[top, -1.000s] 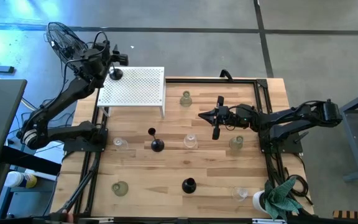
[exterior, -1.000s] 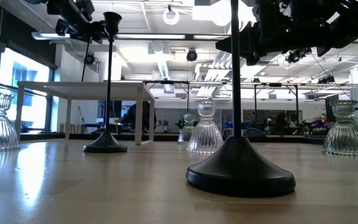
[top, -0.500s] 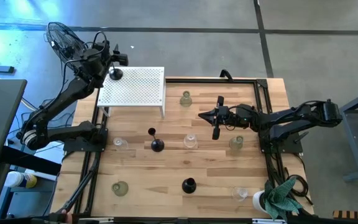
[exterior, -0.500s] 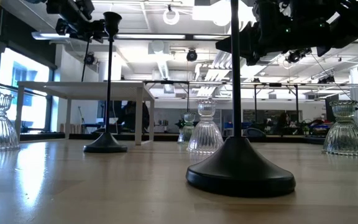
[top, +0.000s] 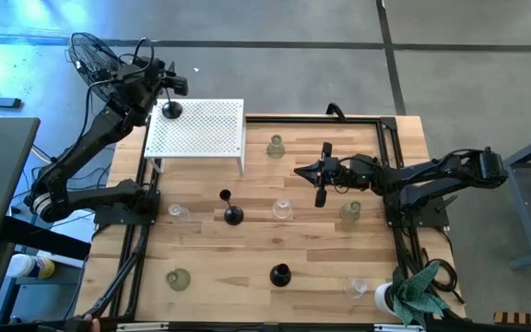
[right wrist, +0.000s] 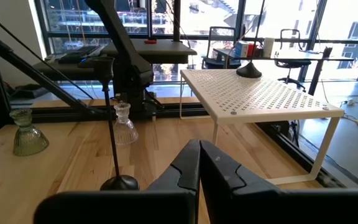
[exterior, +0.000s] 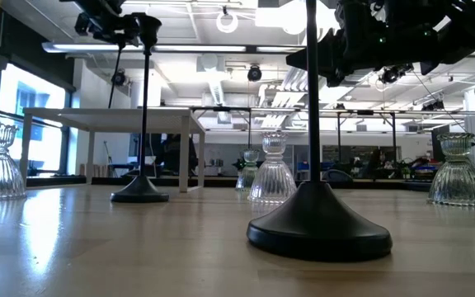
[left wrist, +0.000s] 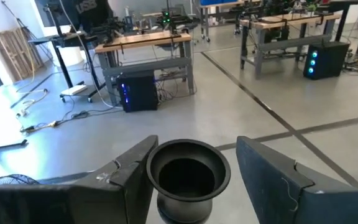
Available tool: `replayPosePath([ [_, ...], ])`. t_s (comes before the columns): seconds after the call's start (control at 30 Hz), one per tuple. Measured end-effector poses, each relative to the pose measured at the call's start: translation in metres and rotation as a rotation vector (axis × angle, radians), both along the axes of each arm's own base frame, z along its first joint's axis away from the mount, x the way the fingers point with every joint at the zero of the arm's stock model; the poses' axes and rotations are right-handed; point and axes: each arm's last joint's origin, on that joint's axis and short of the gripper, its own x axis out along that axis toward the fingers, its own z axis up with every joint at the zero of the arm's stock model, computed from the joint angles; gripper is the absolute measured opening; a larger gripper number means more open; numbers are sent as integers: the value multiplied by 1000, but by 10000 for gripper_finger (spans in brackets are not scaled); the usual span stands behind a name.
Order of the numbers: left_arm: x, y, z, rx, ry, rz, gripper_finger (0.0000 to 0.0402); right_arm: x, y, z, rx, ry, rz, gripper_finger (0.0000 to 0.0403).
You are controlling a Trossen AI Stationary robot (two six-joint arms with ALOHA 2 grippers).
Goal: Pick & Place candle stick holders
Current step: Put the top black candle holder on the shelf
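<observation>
A black candle stick holder (top: 171, 111) stands on the white perforated shelf (top: 206, 134) at its far left corner. My left gripper (top: 167, 86) hovers just over it, open. In the left wrist view the holder's cup top (left wrist: 188, 177) sits between the spread fingers (left wrist: 272, 180). My right gripper (top: 321, 177) hangs shut over the table's middle, holding nothing. Two more black holders stand on the table, a tall one (top: 233, 214) and one nearer the front (top: 280, 274). Several glass holders are scattered about: (top: 276, 146), (top: 283, 208), (top: 350, 212).
More glass holders stand at the left (top: 178, 211), front left (top: 178, 279) and front right (top: 358, 288). A white cup (top: 385, 297) and a green cloth (top: 419, 288) lie at the front right corner. Black rails (top: 390, 148) frame the table.
My left gripper has opened a little wider and risen slightly above the black holder, which stays on the shelf. The right arm has not moved.
</observation>
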Motion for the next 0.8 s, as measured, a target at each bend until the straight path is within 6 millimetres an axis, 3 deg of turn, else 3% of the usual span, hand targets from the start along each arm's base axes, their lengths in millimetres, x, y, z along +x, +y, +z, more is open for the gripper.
replayPosePath([
  [0.8, 0, 0, 9, 94, 51, -1, 214, 0, 0, 0, 0, 0, -1, 1],
])
